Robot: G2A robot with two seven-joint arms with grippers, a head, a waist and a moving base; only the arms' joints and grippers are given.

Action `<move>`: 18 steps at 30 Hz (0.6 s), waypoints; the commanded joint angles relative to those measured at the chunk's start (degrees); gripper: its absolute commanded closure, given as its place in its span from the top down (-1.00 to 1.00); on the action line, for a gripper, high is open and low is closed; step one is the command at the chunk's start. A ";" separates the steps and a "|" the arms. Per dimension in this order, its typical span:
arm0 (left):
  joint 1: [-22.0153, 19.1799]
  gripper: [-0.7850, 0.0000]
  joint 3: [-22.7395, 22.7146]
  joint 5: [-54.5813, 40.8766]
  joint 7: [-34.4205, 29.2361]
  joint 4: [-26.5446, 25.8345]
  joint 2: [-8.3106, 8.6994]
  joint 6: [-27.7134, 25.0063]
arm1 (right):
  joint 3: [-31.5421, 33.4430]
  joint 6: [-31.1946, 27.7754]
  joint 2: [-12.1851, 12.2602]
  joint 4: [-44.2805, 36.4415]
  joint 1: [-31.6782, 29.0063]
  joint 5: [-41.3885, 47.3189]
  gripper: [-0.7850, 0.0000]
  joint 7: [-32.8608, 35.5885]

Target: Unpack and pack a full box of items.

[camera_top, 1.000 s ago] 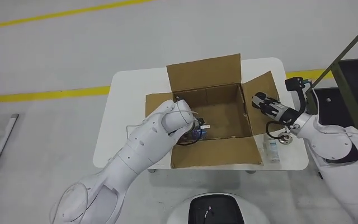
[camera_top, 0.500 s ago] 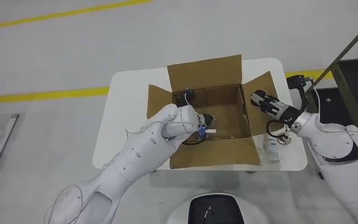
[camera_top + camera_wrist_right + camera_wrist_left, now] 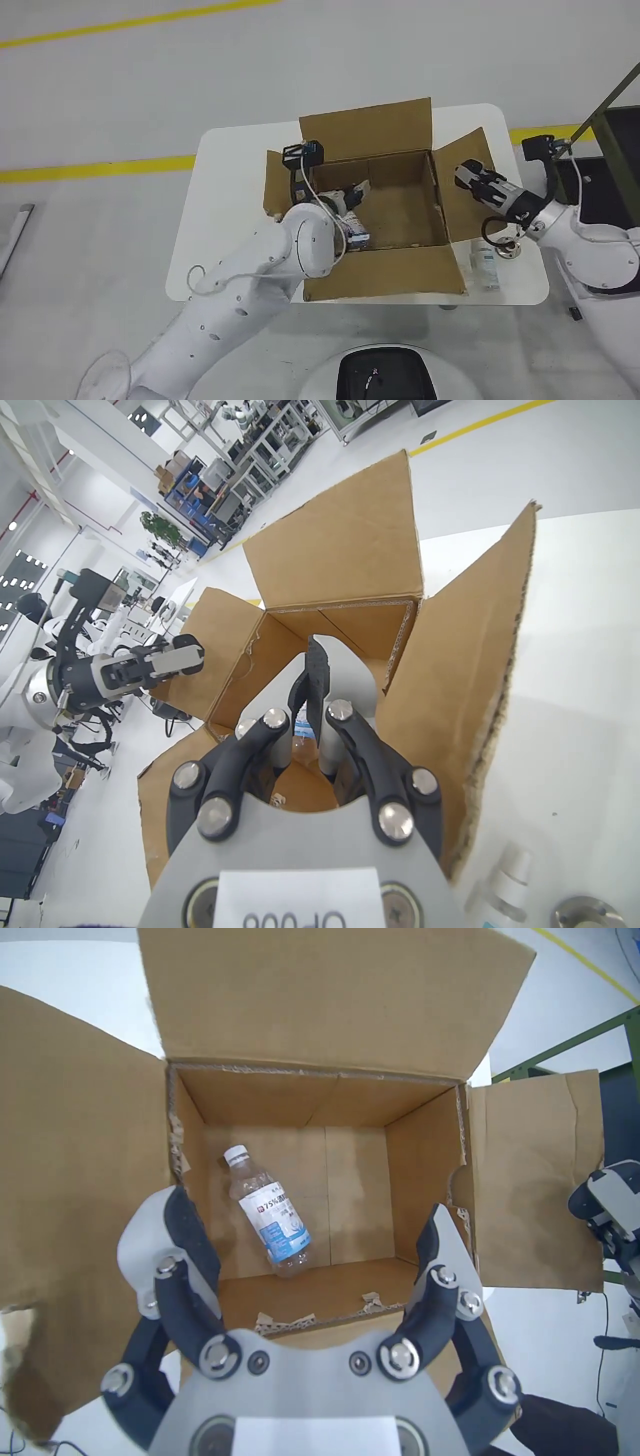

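Top view, left gripper (image 3: 355,193) over the open box (image 3: 367,128), right gripper (image 3: 466,175) above its right flap, left wrist view, fingers spread wide, bottle (image 3: 272,1220) lying on the box floor between them, untouched, right wrist view, fingers pinched together, gripping nothing.

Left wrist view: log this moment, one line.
left gripper open | clear white-capped plastic bottle lying in brown cardboard box | right gripper shut

A white table (image 3: 215,200) carries an open cardboard box (image 3: 365,125), with a small clear bottle (image 3: 485,268) just beside its right flap.
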 commanded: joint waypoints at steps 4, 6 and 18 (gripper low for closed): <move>4.19 1.00 -7.02 6.16 -4.42 -6.67 2.90 -0.72 | 0.90 0.22 0.16 -0.19 -0.64 0.47 -1.00 0.22; 6.03 1.00 -10.19 7.64 -5.65 -8.77 3.83 -0.77 | 0.86 0.26 0.18 -0.32 -0.72 0.51 -1.00 0.24; 19.26 1.00 -26.81 13.96 -6.22 -15.09 7.39 -0.60 | 0.07 1.98 0.38 -2.34 -0.88 -4.08 -1.00 -0.08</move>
